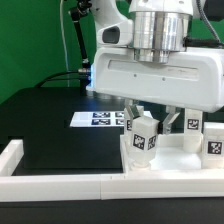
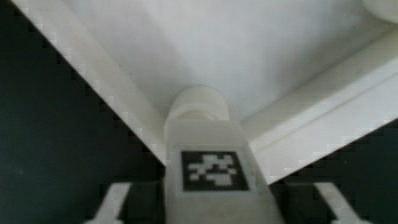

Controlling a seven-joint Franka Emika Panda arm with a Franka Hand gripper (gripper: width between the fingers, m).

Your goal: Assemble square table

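Observation:
The white square tabletop [image 1: 172,160] lies at the exterior view's lower right, against the front border strip. A white block leg [image 1: 144,134] with black-and-white tags stands upright at its near left part. My gripper [image 1: 150,116] is right above this leg, fingers down on either side of it. In the wrist view the tagged leg [image 2: 214,160] sits between my two fingers [image 2: 121,205], with a dark finger pad on each side, and the jaws are closing on it. The tabletop's raised rim [image 2: 302,110] shows beyond the leg. Two more tagged legs [image 1: 214,142] [image 1: 190,124] stand on the right.
Long low white border strips run along the front [image 1: 60,185] and the left edge [image 1: 12,153] of the black table. The marker board [image 1: 100,119] lies flat behind the leg. The arm's white body [image 1: 150,70] hangs over the tabletop.

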